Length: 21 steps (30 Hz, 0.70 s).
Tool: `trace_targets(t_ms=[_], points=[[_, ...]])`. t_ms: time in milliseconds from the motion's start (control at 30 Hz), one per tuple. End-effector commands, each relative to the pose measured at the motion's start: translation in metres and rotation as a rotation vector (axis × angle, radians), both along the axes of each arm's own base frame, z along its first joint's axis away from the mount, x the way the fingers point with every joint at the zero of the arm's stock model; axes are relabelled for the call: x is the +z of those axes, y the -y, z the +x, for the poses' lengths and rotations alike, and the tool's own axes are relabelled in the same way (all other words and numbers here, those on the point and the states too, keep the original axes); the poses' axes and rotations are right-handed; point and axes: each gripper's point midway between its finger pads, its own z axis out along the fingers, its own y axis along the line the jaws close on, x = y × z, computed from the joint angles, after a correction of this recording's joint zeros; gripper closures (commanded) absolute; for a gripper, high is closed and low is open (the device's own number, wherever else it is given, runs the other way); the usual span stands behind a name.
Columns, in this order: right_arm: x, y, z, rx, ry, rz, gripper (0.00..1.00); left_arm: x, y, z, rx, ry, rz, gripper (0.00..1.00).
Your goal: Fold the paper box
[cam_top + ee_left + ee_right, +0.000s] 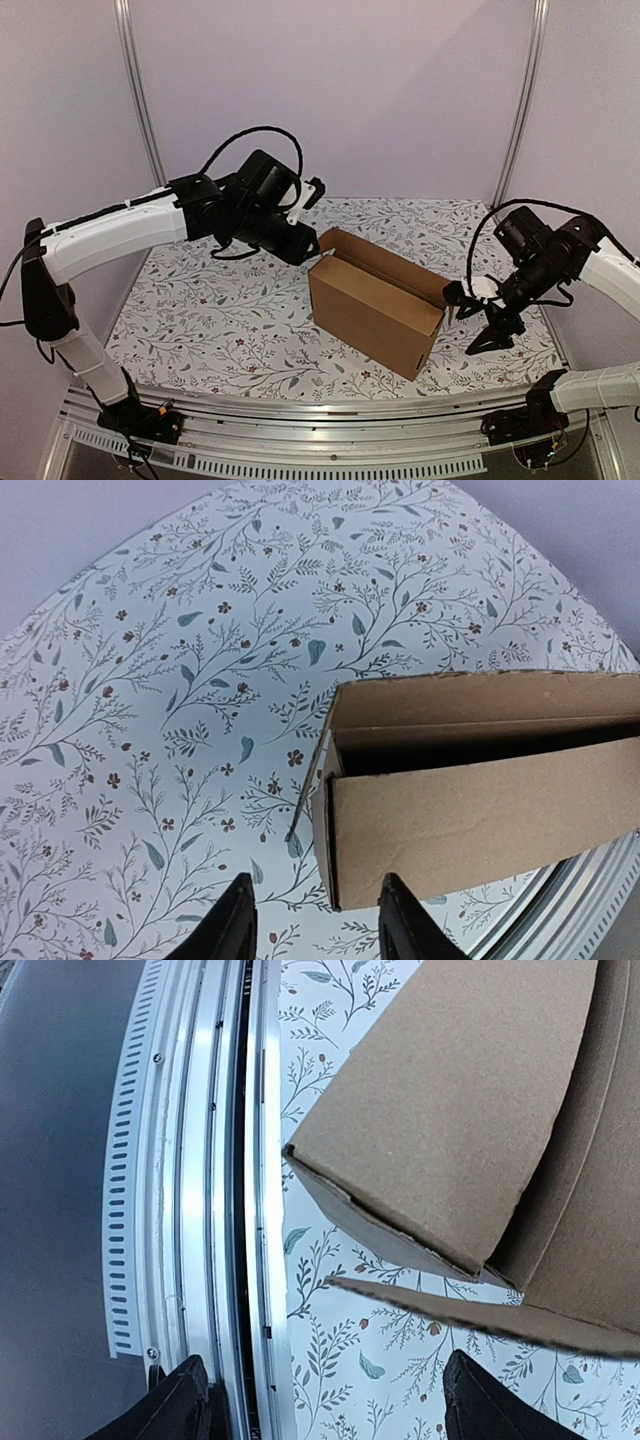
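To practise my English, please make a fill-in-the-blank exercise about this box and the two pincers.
1. The paper box is ____ in colour.
2. Its top is not closed but ____.
3. The left pincer and the right pincer hold ____.
Missing words: brown; open; nothing.

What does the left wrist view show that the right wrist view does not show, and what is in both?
Only the left wrist view: the open top of the paper box, dark inside, and the plain wall behind the table. Only the right wrist view: a loose flap jutting out low over the floral tablecloth. Both: brown cardboard, that tablecloth, and the arm's own hand, open and empty: left hand, right hand.
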Motion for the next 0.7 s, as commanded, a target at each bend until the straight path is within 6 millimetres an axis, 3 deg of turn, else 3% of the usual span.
trace_targets(t_ms=[0,167,367,500,667], points=[[0.008,0.008,-0.006,0.007,0.010,-0.018,0.20,0.014,-0.003,-0.015,-0.026,0.020,0.005,0.58],[0.015,0.004,-0.008,-0.031,-0.020,0.015,0.20,0.008,0.006,-0.034,0.002,0.088,0.021,0.62],[0.034,0.003,-0.005,-0.006,0.013,0.038,0.29,0.012,0.070,-0.064,-0.162,0.090,-0.115,0.81],[0.048,0.006,0.001,0.027,0.069,0.018,0.39,0.002,0.103,-0.067,-0.226,0.078,-0.111,0.83],[0.052,0.005,0.025,-0.002,0.162,-0.013,0.44,-0.016,0.126,-0.067,-0.272,0.058,-0.110,0.83]])
